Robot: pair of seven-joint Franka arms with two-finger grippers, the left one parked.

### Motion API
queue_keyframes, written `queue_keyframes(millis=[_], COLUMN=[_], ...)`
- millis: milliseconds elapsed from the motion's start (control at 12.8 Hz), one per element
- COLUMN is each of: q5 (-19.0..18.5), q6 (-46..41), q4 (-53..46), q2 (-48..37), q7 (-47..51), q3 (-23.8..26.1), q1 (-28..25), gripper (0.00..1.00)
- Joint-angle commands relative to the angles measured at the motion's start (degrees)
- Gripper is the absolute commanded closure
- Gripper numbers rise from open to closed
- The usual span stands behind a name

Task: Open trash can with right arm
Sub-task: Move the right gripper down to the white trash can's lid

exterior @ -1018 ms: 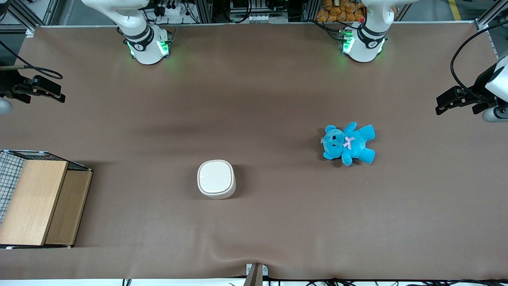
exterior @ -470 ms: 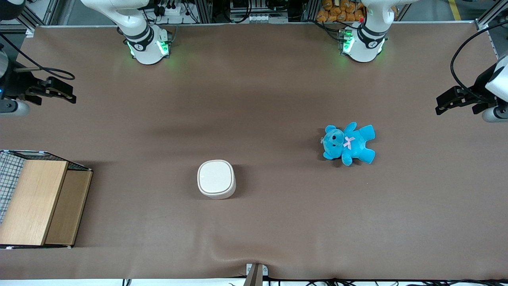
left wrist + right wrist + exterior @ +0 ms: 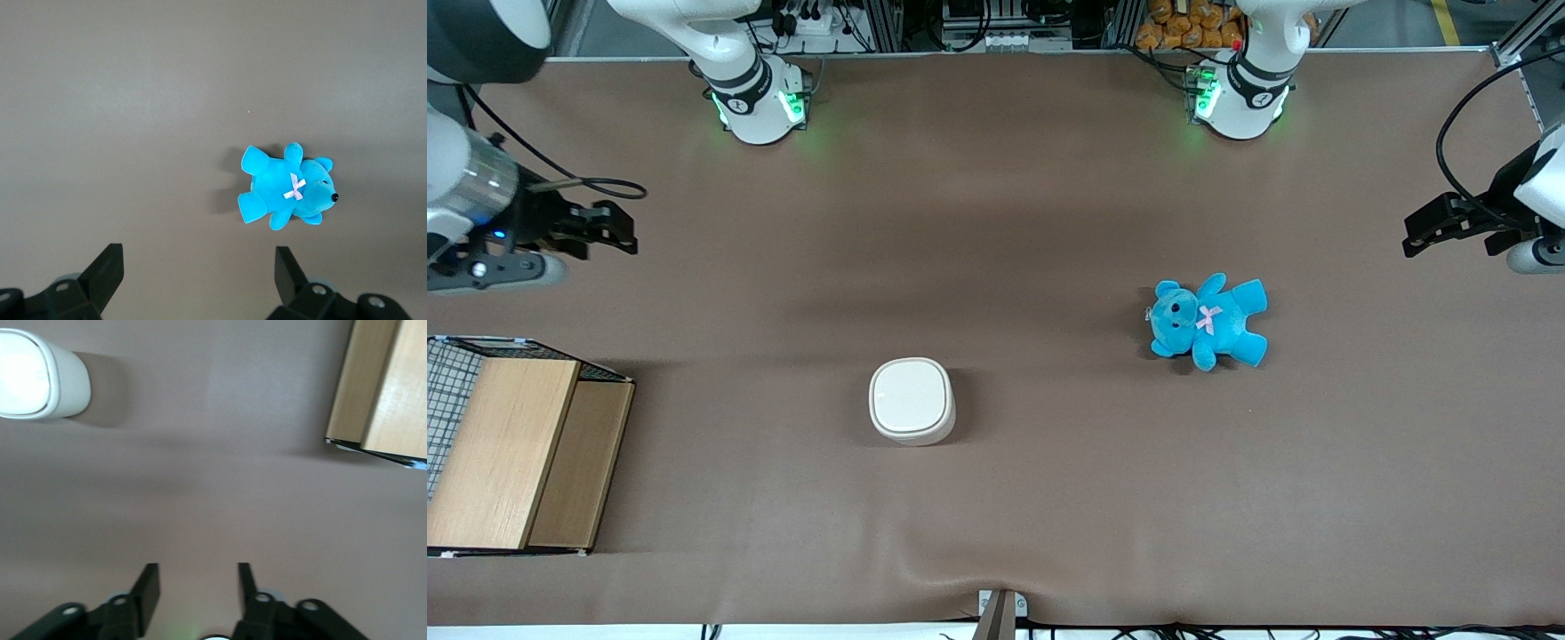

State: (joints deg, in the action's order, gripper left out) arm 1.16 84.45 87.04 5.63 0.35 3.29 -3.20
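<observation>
The trash can (image 3: 911, 401) is a small cream-white rounded-square bin with its flat lid shut, standing on the brown table near the middle. It also shows in the right wrist view (image 3: 37, 375). My right gripper (image 3: 621, 231) hangs over the table toward the working arm's end, farther from the front camera than the trash can and well apart from it. In the right wrist view the gripper (image 3: 197, 577) is open and empty, with only bare table between its fingers.
A wooden box with wire mesh (image 3: 511, 449) stands at the working arm's end of the table, near the front edge; it also shows in the right wrist view (image 3: 383, 390). A blue teddy bear (image 3: 1208, 321) lies toward the parked arm's end, also in the left wrist view (image 3: 287, 192).
My right arm has swung in from the table's end, carrying the gripper toward the middle of the table and slightly nearer the front camera. The trash can and bear have not moved.
</observation>
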Motion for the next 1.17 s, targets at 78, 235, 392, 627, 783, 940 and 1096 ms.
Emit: queue_keyframes(millis=[78,235,392,627,783,940,1096], q5=[0.69,0.69,0.86,1.39,1.65,1.30,1.39], q6=[-0.78,2.11,5.45,10.90,15.28,18.81,23.29], q4=[-7.13,-7.76,-7.76,-7.76,-7.67,-7.76,-7.84], q2=[7.80,10.09,12.11,15.98,18.35,20.99,23.10], q7=[5.61,6.67,8.16,10.71,16.57,19.76,19.69], q3=[3.47,4.26,5.23,7.86,8.40,8.48,8.40], q1=[-0.49,-2.07,-3.21,-4.09,-6.89,-9.10,-10.16], gripper=[0.76,0.84,0.90,0.95,1.00,1.00,1.00])
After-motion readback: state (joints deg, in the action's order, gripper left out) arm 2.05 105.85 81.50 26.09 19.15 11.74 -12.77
